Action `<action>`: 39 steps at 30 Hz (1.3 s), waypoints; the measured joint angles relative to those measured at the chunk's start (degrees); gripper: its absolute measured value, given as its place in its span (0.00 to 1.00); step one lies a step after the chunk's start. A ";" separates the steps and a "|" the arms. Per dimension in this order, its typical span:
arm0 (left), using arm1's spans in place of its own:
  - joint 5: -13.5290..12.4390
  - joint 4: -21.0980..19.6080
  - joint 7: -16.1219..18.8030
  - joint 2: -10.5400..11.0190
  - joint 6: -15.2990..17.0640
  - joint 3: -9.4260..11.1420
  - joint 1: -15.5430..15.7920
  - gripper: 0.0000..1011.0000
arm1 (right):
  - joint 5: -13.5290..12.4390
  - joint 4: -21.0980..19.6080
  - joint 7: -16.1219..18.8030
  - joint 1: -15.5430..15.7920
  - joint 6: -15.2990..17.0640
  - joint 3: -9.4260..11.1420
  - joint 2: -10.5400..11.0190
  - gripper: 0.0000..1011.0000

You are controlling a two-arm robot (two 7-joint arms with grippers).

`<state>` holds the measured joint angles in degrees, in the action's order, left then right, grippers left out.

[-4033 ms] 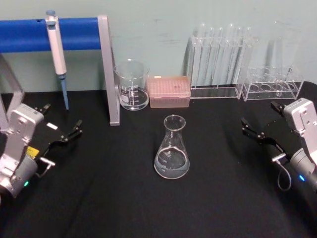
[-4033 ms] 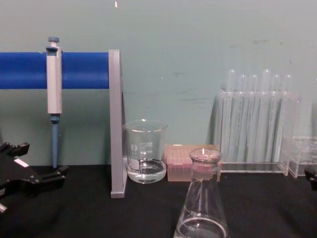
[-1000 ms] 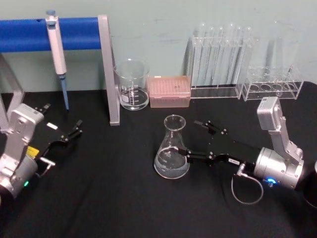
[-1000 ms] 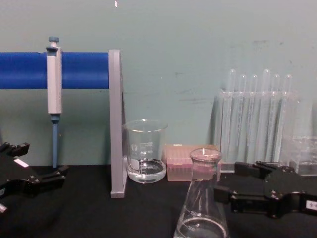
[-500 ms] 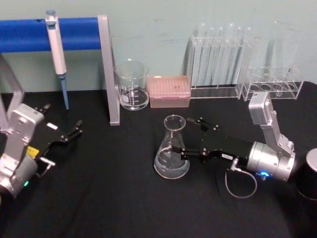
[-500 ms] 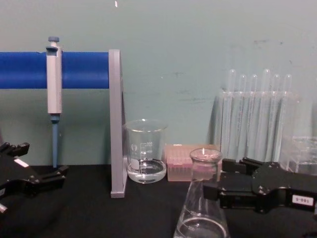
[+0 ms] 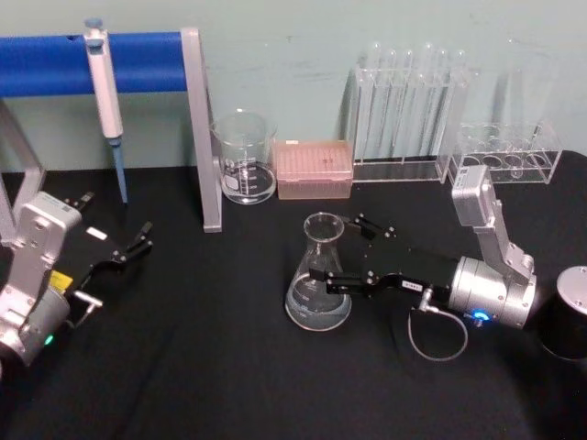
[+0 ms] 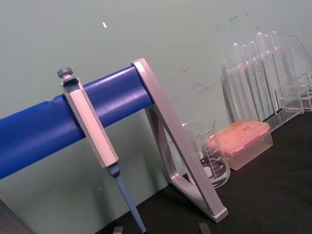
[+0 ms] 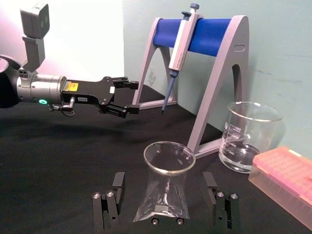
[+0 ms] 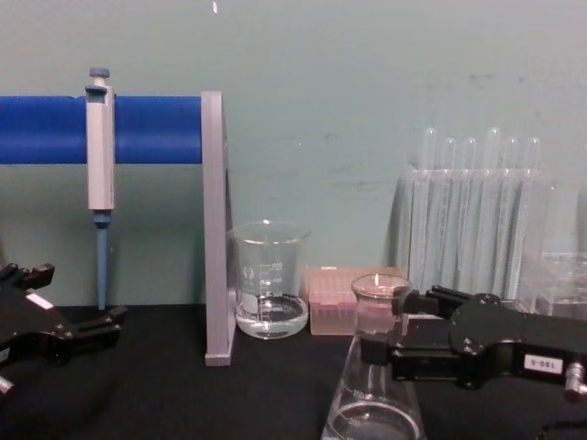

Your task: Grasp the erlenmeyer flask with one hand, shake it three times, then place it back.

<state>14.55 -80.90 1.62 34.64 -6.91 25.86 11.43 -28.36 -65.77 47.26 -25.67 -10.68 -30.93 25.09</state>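
The erlenmeyer flask point(image 7: 319, 275) stands upright on the black table, a little clear liquid in its wide base. My right gripper point(image 7: 343, 251) reaches in from the right at neck height and is open, one finger behind the flask and one in front. In the right wrist view the flask point(image 9: 165, 192) sits between the two fingers point(image 9: 117, 184) with a clear gap on each side. The chest view shows the flask point(image 10: 371, 408) with the right gripper point(image 10: 385, 325) level with its neck. My left gripper point(image 7: 115, 225) rests open at the table's far left.
A beaker point(image 7: 244, 156) and a pink tip box point(image 7: 314, 169) stand behind the flask. A pipette point(image 7: 105, 82) hangs on the blue stand point(image 7: 197, 128) at back left. Test tube racks point(image 7: 408, 110) line the back right. The black cylinder point(image 7: 569, 321) at the right edge is a joint of my right arm.
My right arm has swung in from the right edge and slid its open fingers around the flask's neck. The flask and the left arm have stayed put.
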 joint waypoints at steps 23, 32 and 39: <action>0.00 0.00 0.00 0.00 0.00 0.00 0.00 0.99 | 0.13 3.97 1.14 -2.90 -0.89 -1.27 -2.11 0.99; 0.00 0.00 0.00 0.00 0.00 0.00 0.00 0.99 | -0.29 3.77 1.31 -2.83 -0.53 -1.40 -2.21 0.99; 0.00 0.00 0.00 0.00 0.00 0.00 0.00 0.99 | -0.26 3.62 0.97 -2.72 -0.37 -1.40 -2.18 0.99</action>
<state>14.55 -80.90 1.62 34.65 -6.91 25.86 11.43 -28.62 -62.15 48.22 -28.38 -11.05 -32.33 22.91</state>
